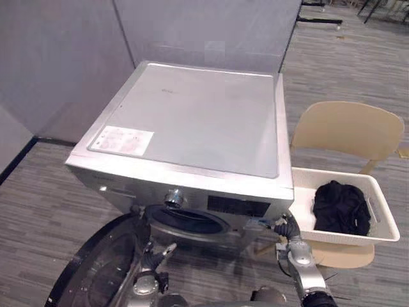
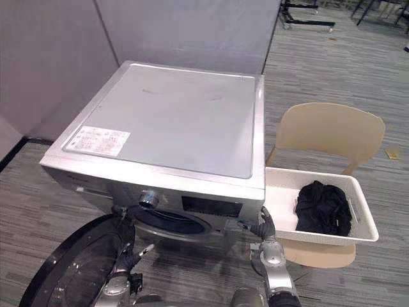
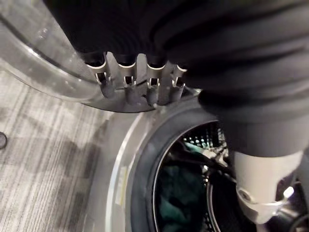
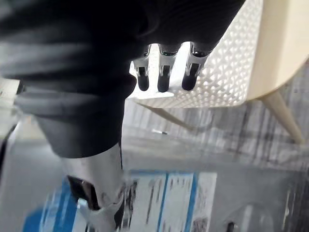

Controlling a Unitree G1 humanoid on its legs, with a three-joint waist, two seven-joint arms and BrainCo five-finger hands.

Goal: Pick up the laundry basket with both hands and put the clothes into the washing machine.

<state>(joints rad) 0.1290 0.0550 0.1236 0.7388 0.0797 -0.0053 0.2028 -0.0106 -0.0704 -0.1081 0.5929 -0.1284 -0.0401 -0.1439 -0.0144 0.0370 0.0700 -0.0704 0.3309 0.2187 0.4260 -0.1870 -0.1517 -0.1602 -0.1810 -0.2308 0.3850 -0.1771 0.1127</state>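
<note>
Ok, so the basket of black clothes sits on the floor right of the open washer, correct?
No: the basket of black clothes sits on the beige chair, not the floor, as the left eye view shows. It is right of the open washer.

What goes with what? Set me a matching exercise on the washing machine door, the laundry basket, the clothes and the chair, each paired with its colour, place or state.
Things:
1. washing machine door
2. laundry basket
3. clothes
4. chair

Descriptions:
A. white, resting on the chair seat
B. standing open
C. beige
D. black, heaped in the basket

Pairs: 1-B, 2-A, 3-D, 4-C
</note>
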